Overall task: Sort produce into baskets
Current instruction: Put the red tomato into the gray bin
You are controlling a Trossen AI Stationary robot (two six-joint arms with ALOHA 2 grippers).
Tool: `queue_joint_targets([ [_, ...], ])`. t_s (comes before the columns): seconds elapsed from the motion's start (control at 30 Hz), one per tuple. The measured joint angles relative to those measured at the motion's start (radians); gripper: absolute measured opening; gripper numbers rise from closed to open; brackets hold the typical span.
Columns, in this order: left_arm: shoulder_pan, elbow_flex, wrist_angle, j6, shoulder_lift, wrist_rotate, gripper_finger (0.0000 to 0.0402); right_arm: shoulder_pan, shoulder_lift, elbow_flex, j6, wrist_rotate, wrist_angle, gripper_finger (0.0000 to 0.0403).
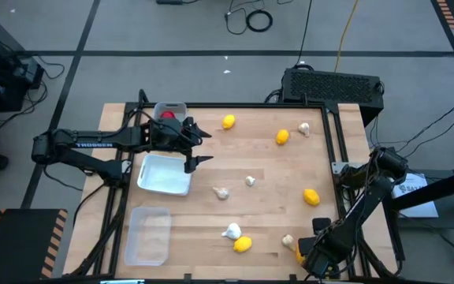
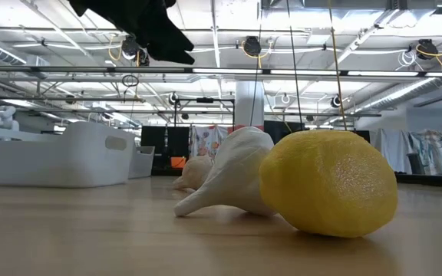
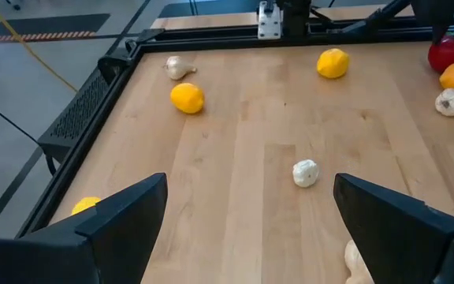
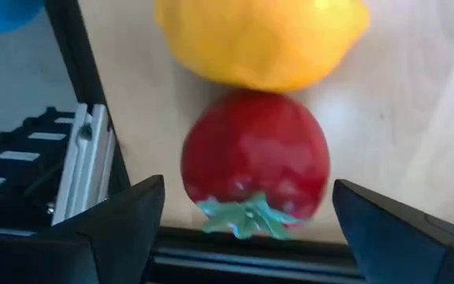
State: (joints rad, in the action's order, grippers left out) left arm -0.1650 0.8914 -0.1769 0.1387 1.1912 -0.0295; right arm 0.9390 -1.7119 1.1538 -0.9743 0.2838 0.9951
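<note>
Closest to the low camera, a yellow, dimpled, lemon-like oval is seen lying on the light wooden table, touching a whitish garlic-like bulb with a tapered stem.

Three shallow rectangular plastic baskets with rounded corners are counted along the left side of the table: a greyish translucent basket at the far edge, a white basket in the middle, and a clear basket nearest the front. One red round fruit is seen inside the greyish one.

Four yellow ovals are counted in the open from above: the one already named, and others at and. A fifth, more orange oval is found at the front right corner, touching a second red round fruit with a green leafy top. Five garlic-like bulbs are counted, scattered loose across the middle and right of the table.

The left pincer is held above the table between the greyish and white baskets, its fingers spread wide and nothing gripped between them. The right pincer is held low over the front right corner, its fingers wide apart on either side of the second red fruit, with nothing grasped.
</note>
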Motion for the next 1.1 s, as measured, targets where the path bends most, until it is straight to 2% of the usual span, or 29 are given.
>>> queue_joint_targets([
  [0.47,0.0,-0.001,0.003,0.0,0.0,0.0,0.037,0.0,0.0,-0.139,-0.129,0.001,-0.184,0.0357],
  [0.63,0.0,-0.001,0.003,0.0,0.0,0.001,0.037,0.0,0.0,-0.163,-0.171,-0.053,-0.202,0.0357],
  [0.8,0.0,-0.002,0.003,0.0,0.0,0.001,0.037,-0.002,0.0,-0.164,-0.173,-0.052,-0.203,0.0356],
  [1.1,0.0,-0.002,0.003,0.0,0.0,0.001,0.037,-0.015,0.0,-0.164,-0.162,-0.041,-0.164,0.0317],
])
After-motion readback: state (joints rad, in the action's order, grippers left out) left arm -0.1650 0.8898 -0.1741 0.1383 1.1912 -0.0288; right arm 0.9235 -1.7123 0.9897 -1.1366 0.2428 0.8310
